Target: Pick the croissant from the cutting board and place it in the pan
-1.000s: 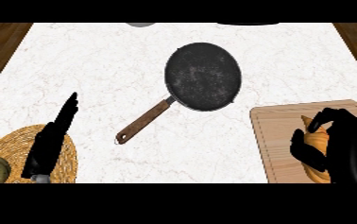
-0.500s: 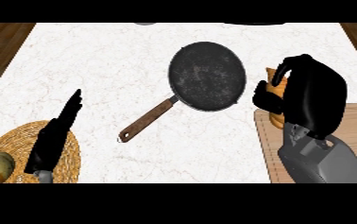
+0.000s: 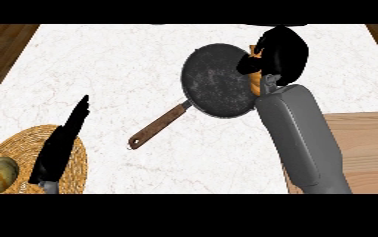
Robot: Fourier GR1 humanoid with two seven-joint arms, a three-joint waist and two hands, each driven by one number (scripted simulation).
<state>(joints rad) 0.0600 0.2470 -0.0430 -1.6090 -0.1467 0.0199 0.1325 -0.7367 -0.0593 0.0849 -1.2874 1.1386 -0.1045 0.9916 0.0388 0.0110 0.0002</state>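
The right hand (image 3: 279,56) is above the right rim of the pan (image 3: 218,81), and the croissant (image 3: 255,78) hangs below the palm, near that rim and not over the middle. This is the main risk as I judge it: if the fingers let go here, the croissant could land on the rim and roll out onto the counter (image 3: 133,66), or sit half in and half out. A little more travel to the left, toward the middle of the pan, would make the release safer. A second risk is the forearm, which passes close by the pan's edge; a low sweep could push the pan and turn its handle (image 3: 157,126).

The right hand is curled around the croissant, the dark fingers wrapped over its middle, so only the upper tip and the lower part are visible. It does not seem to touch the pan, though the height above it is hard to judge from this view.

The left hand (image 3: 63,141) rests at the lower left with straight fingers, over a woven mat (image 3: 22,146), and holds nothing. The board (image 3: 354,141) at the right shows bare wood.
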